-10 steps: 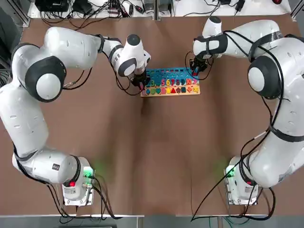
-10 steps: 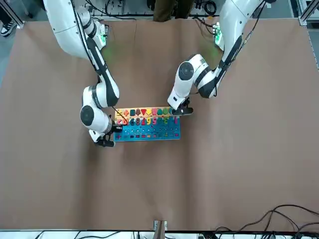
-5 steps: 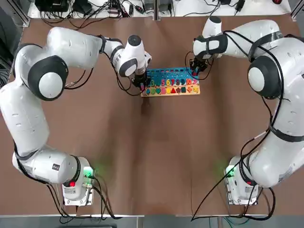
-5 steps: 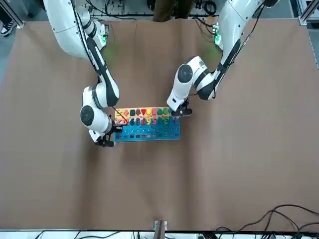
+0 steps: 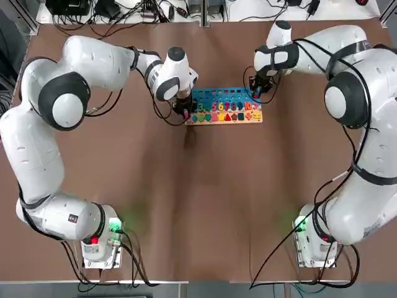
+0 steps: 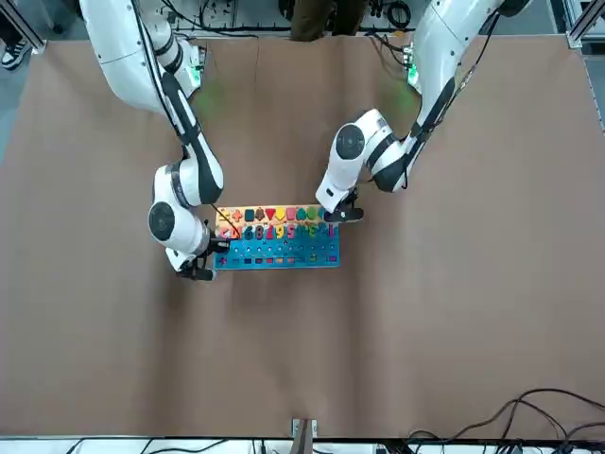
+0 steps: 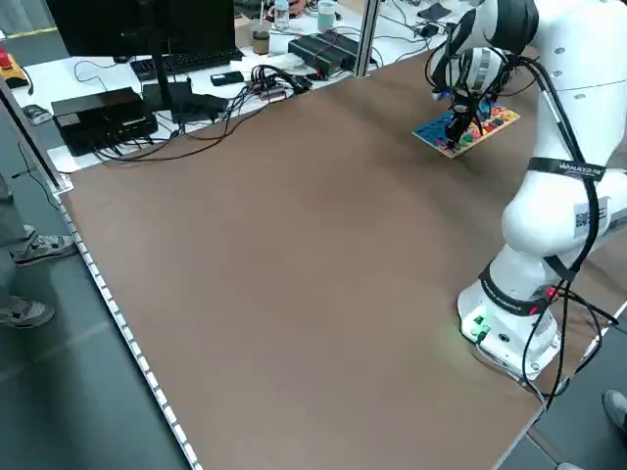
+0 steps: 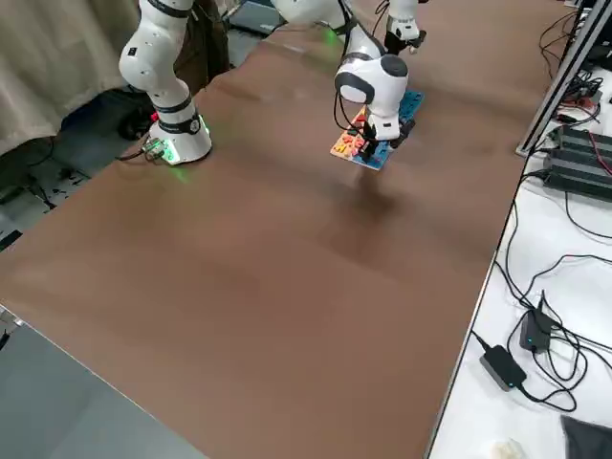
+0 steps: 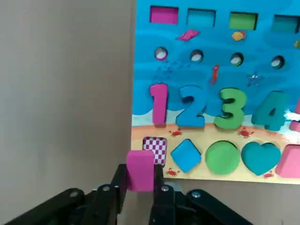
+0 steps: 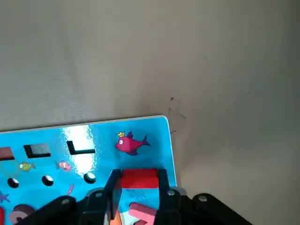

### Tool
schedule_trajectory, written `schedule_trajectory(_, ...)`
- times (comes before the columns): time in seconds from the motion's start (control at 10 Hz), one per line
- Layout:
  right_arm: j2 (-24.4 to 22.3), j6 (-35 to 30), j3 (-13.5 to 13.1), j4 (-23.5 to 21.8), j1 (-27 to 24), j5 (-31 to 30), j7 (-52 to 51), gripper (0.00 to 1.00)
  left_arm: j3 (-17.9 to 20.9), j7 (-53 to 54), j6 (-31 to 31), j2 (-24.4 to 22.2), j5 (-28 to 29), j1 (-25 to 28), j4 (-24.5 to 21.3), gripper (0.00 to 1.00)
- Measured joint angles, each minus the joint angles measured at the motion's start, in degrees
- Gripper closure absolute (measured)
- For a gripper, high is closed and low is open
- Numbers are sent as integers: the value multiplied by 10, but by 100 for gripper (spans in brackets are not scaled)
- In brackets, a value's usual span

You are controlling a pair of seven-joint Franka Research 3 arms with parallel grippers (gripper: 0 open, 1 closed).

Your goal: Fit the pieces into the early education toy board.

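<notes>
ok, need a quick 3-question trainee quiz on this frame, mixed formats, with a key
1. True or false: the left claw holds a pink square piece near the checkered slot of the toy board.
2. What colour is the piece in the right claw? A) green B) red C) yellow
3. Fill in: on the board, the shape right next to the checkered slot is a blue ____.

Key: 1 true; 2 B; 3 diamond.
</notes>
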Motion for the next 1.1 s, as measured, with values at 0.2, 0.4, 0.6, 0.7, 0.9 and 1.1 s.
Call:
schedule_trajectory(0.2,0,0,0,0,-3,0,0,63,0,-22,0,7,25,0,0,74)
schedule_trajectory(0.4,4,1,-1,1,-4,0,0,59,0,-28,5,13,30,0,1,74)
schedule_trajectory(0.6,5,1,-1,3,-4,0,0,50,0,-28,6,15,30,0,5,74)
schedule_trajectory(0.7,5,1,-1,3,-4,0,0,49,0,-28,6,16,30,-1,6,74)
schedule_trajectory(0.9,5,1,-1,3,-5,0,1,44,0,-28,6,16,30,-4,7,74)
schedule_trajectory(1.1,6,1,-1,4,-6,0,4,42,0,-28,6,16,30,-7,8,74)
